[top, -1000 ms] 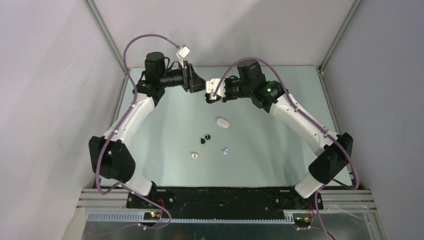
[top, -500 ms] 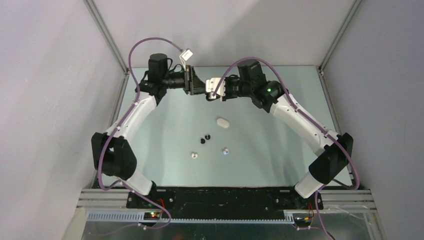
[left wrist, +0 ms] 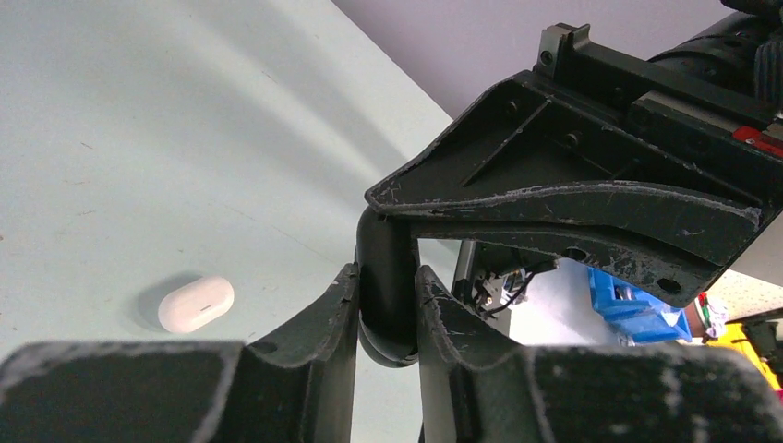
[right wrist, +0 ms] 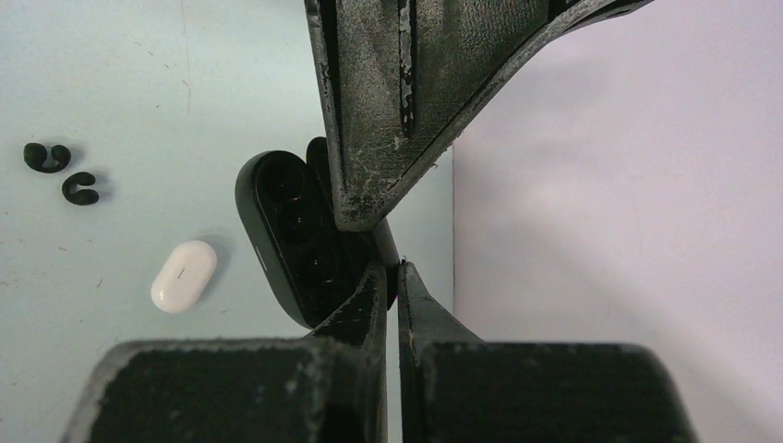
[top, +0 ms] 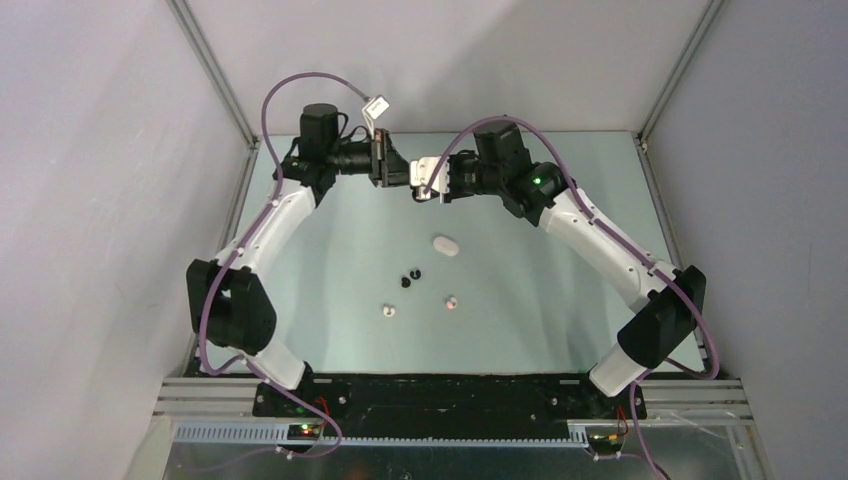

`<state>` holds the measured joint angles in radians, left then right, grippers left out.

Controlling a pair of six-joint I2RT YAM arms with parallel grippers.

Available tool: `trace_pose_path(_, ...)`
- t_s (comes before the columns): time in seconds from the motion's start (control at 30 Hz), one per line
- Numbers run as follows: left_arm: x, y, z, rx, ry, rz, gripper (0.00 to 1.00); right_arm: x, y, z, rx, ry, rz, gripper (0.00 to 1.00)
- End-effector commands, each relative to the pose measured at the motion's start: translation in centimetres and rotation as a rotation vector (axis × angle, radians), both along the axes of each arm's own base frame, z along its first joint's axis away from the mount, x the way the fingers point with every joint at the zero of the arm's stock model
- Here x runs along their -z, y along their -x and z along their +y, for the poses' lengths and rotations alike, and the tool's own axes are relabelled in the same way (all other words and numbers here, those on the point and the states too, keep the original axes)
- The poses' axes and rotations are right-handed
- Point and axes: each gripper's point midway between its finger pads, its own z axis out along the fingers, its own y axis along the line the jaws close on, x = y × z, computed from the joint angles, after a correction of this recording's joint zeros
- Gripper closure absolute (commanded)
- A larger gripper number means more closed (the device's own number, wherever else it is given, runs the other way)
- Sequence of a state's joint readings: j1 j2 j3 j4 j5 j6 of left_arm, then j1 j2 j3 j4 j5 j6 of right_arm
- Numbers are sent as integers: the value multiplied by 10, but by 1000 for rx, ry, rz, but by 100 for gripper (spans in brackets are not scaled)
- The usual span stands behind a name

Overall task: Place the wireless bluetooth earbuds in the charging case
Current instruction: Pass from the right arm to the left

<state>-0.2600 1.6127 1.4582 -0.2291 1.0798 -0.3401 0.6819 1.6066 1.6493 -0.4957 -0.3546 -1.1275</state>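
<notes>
The black charging case [right wrist: 282, 221] hangs open above the back of the table, its two dark wells showing in the right wrist view. My right gripper [right wrist: 397, 269] is shut on the case's thin edge. My left gripper [left wrist: 388, 273] has both fingers pressed against the case's rounded black part [left wrist: 386, 235]. In the top view the two grippers meet, left gripper [top: 407, 177] against right gripper [top: 421, 189]. Two black earbuds [top: 411, 277] lie together mid-table, and the same black earbuds [right wrist: 61, 172] show in the right wrist view. One white earbud [top: 390, 310] and another white earbud [top: 452, 301] lie nearer.
A shut white oval case [top: 446, 245] lies on the pale green table [top: 560, 270] just below the grippers. That white case [left wrist: 195, 304] shows in the left wrist view, and the white case [right wrist: 184, 275] in the right wrist view too. Grey walls stand close behind and beside.
My left gripper's jaws have narrowed onto the black case. The right arm, earbuds and white case have not moved.
</notes>
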Motion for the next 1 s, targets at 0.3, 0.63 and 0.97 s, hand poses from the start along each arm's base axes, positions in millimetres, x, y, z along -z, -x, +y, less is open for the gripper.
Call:
trace_pose_path(0.3, -15, 2, -7, 49, 21, -25, 62, -30, 8, 5, -22, -56, -75, 100)
trace_pose_path(0.63, -15, 2, -8, 58, 23, -22, 71, -31, 8, 7, -23, -56, -82, 100)
trace_pose_path(0.97, -16, 2, -6, 60, 23, -33, 100, -24, 6, 6, -6, -53, -75, 100)
